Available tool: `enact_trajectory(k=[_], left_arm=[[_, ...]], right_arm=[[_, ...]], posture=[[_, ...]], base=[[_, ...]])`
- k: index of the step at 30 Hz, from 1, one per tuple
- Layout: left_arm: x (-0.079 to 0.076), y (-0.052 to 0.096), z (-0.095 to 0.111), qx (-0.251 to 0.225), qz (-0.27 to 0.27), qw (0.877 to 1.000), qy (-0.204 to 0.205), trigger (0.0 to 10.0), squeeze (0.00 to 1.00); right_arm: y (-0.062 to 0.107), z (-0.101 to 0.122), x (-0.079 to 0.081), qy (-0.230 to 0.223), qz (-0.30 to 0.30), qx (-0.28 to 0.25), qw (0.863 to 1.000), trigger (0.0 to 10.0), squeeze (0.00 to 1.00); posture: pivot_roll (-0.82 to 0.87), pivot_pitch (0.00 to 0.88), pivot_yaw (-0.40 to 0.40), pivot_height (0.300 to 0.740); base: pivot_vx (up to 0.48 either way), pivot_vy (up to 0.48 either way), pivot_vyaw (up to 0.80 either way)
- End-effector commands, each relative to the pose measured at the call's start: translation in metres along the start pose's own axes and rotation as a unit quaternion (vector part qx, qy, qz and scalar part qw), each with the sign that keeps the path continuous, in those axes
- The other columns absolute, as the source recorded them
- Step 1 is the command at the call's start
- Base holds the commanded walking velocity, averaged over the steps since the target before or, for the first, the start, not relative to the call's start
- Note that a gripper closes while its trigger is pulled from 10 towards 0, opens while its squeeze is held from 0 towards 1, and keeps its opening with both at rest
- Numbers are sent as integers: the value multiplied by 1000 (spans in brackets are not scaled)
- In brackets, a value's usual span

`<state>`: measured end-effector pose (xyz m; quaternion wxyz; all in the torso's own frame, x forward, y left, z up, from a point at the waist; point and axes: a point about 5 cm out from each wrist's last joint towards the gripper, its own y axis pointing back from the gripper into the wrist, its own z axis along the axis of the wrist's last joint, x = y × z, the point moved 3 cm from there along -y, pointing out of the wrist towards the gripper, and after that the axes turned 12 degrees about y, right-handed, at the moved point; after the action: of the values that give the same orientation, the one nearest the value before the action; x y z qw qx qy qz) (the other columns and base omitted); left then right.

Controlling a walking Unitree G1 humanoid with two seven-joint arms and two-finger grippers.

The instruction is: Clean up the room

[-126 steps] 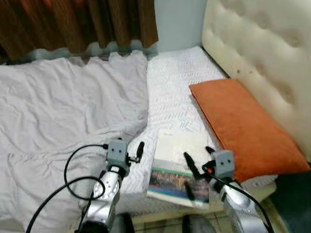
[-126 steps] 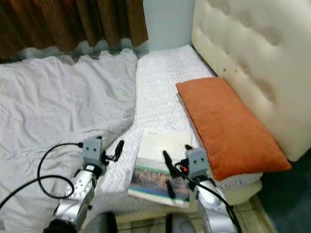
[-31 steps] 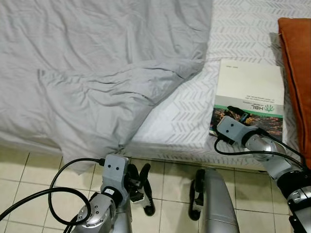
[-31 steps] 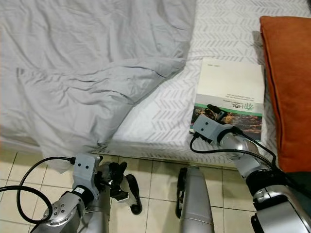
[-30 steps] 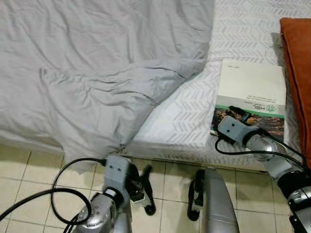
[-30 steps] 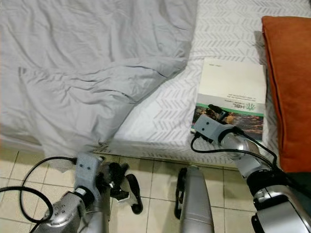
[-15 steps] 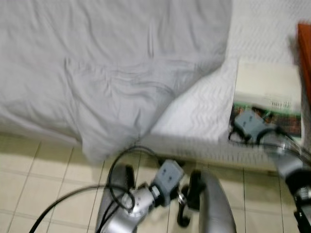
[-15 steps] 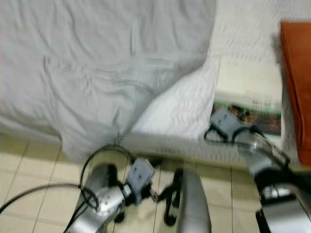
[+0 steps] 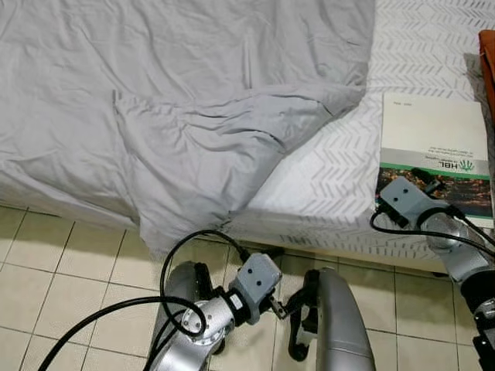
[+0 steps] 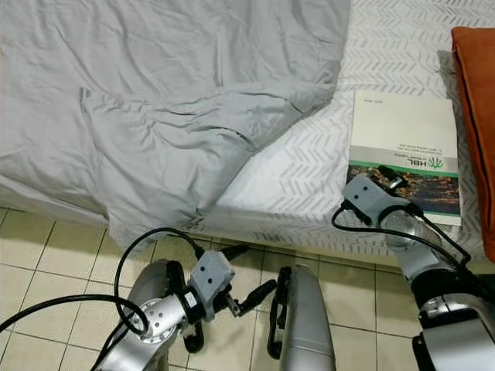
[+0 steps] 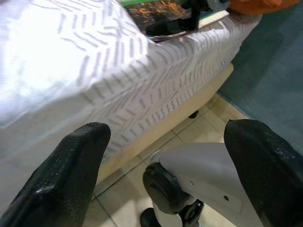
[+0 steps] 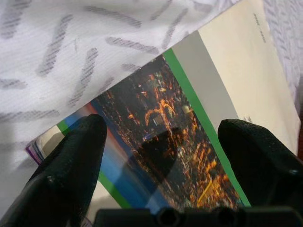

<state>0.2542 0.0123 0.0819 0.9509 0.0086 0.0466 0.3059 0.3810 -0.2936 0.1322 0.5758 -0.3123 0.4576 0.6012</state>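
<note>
- Duvet [image 9: 193, 116], grey and crumpled, covers the left part of the bed, with one corner hanging over the near edge toward the tiled floor [image 9: 46, 270].
- The left gripper [image 10: 246, 295] sits low in front of the bed, over the tiles, beside the robot's silver leg [image 10: 305, 325]; in the right eye view its two black fingers are spread well apart and hold nothing.
- The left wrist view adds what the head views lack: the side of the bed from low down, with the patterned sheet [image 11: 94, 71] draping over the edge, a cream bed base under it, and a dark blue-grey wall further along. Both fingertips [image 11: 71, 156] frame that picture far apart.
- The white chevron-patterned sheet lies bare between the duvet and the book.
- The book [image 9: 433, 154] lies flat on the sheet near the bed's near edge, cream cover above, green stripe and a night city photo at its near end.
- The right gripper [image 9: 424, 179] rests over the book's near end; the right wrist view shows its fingers [image 12: 71, 161] set wide, straddling the photo part of the cover, not closed on it.
- An orange pillow [image 10: 479, 116] lies just right of the book.
</note>
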Motion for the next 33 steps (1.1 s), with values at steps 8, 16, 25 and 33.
enact_trajectory(k=[8,16,25,33], left_arm=[[2,28,5,-12,25,1000,3,10000,0],[19,30,7,-16,44,999,7,10000,0],[64,17,10,-23,107,994,13,10000,0],[109,24,21,-38,196,980,27,10000,0]], right_arm=[[10,5,5,-318,-37,-9,947,10000,1000],[34,28,-3,-455,-101,-72,882,10000,1000],[50,48,11,-470,-130,-110,866,10000,1000],[77,46,58,-442,-123,-79,885,10000,0]], posture=[[-5,351,-20,615],[-45,82,-9,615],[-118,0,77,615],[-167,0,135,619]], base=[[0,0,0],[0,0,0],[0,0,0],[0,0,0]])
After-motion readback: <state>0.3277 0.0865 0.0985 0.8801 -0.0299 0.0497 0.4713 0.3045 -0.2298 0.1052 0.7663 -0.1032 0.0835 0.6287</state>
